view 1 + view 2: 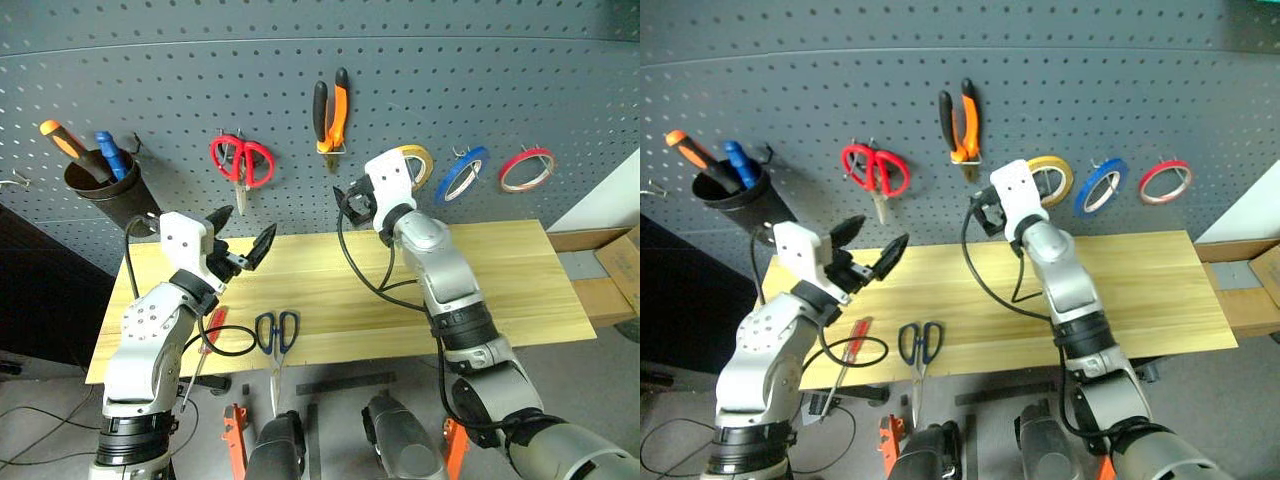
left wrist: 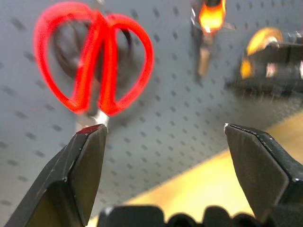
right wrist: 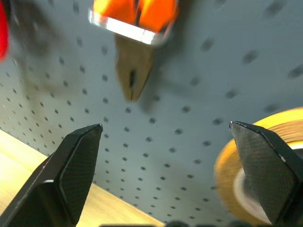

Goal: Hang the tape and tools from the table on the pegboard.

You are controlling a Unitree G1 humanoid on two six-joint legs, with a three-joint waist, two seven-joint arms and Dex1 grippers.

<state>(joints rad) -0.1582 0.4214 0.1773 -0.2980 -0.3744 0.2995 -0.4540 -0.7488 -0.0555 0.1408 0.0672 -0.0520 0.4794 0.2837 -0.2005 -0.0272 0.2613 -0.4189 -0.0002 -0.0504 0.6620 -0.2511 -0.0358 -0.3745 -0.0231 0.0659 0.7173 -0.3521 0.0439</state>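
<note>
On the dark grey pegboard (image 1: pixel 150 90) the orange-and-black pliers (image 1: pixel 331 112) hang from a hook, and the red tape ring (image 1: pixel 526 169) hangs at the far right. The blue-handled scissors (image 1: pixel 277 335) lie near the front edge of the pale wood table (image 1: pixel 500 290). The red-handled screwdriver (image 1: pixel 212 326) lies beside them, partly hidden by my left arm. My left gripper (image 1: pixel 245 246) hovers open over the table's left end, pointing at the board. My right gripper (image 1: pixel 352 205) is open and empty, just below the pliers (image 3: pixel 134 71).
Red-handled scissors (image 1: pixel 241 160), a yellow tape ring (image 1: pixel 415 163) and a blue tape ring (image 1: pixel 461 173) also hang on the board. A black cup (image 1: pixel 105 190) with an orange-handled and a blue-handled tool hangs at the left. A black cable (image 1: pixel 365 275) loops from my right wrist over the table.
</note>
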